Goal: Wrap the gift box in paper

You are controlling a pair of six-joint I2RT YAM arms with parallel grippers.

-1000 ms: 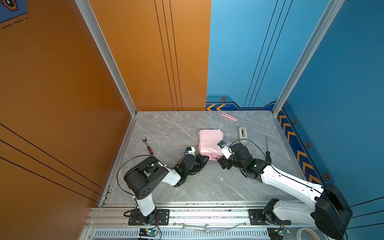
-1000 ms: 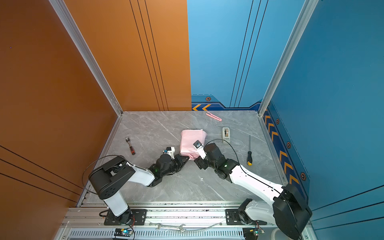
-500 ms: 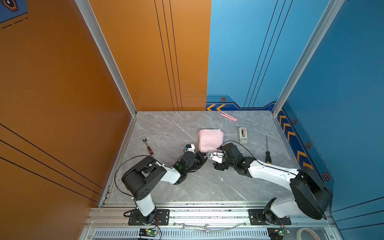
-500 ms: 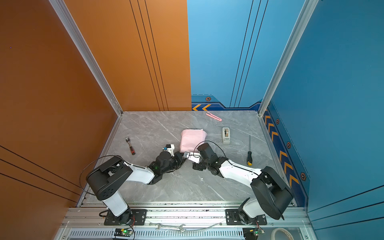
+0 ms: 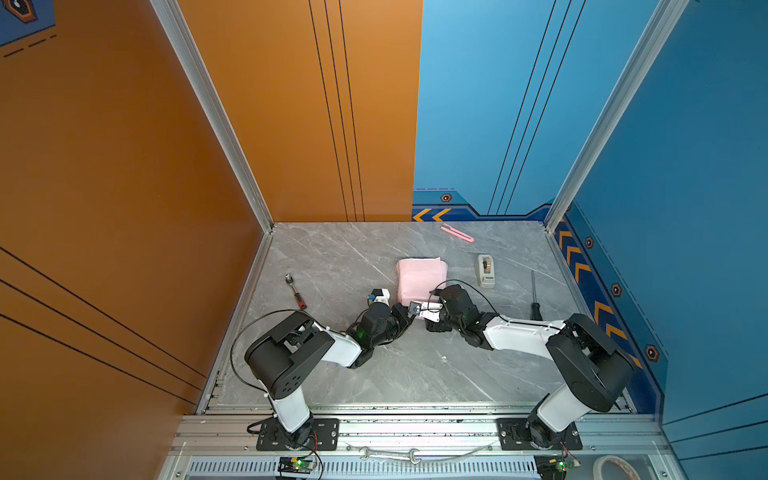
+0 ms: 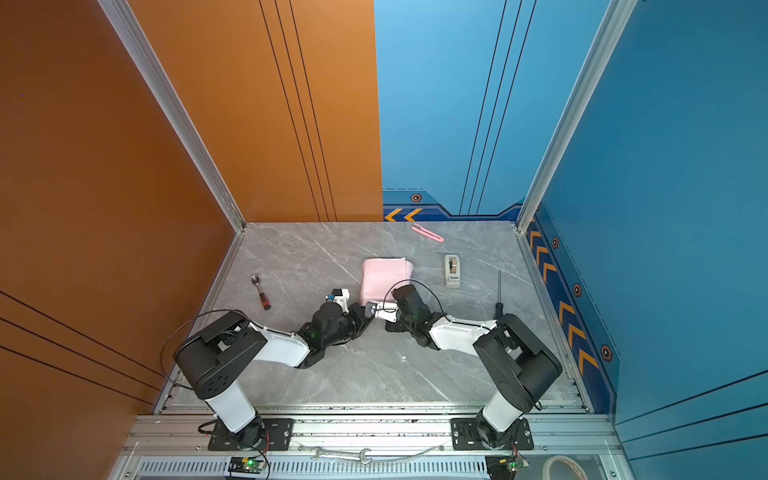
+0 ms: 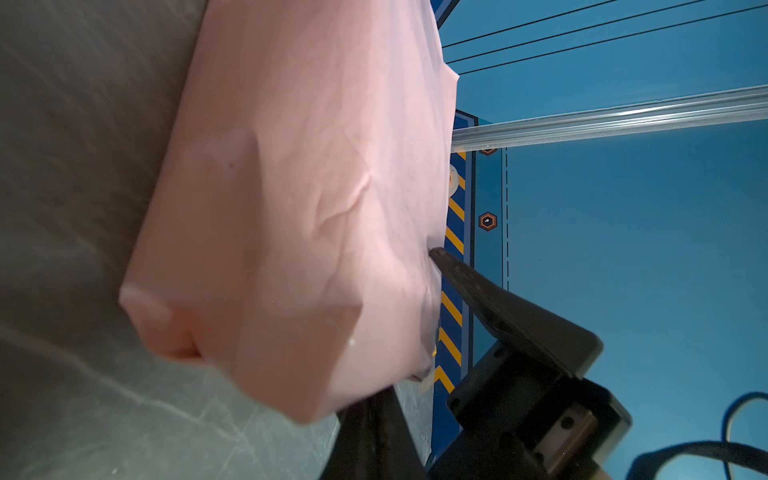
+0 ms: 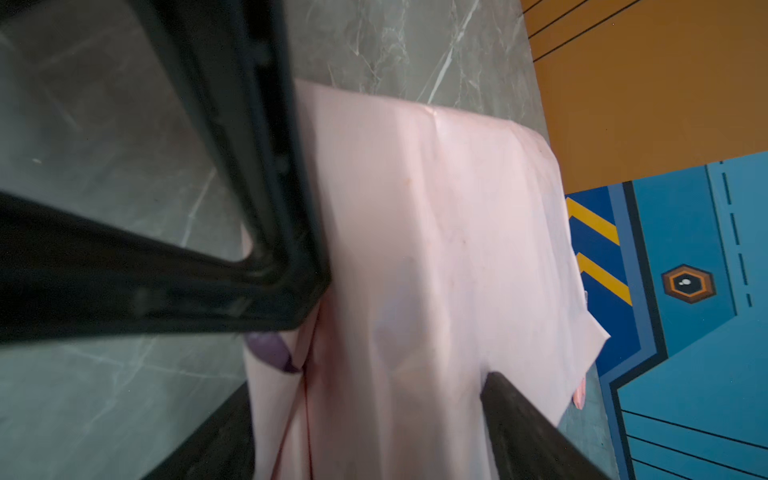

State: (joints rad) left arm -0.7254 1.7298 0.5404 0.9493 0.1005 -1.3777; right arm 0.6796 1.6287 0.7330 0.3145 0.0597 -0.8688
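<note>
Showing pale pink, creased paper (image 5: 419, 276) bundled, seemingly box-shaped.

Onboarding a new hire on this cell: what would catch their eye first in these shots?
The pink paper bundled on the table, where the left end effector and right end effector meet at its near edge, the right one's jaws spread wide around it. Next, the loose tools: a tape dispenser just right of it and a pink cutter by the back wall.

Pale pink paper (image 5: 419, 276) — lilac inside a fold — over the grey, white-veined table (image 5: 332, 257).
</note>
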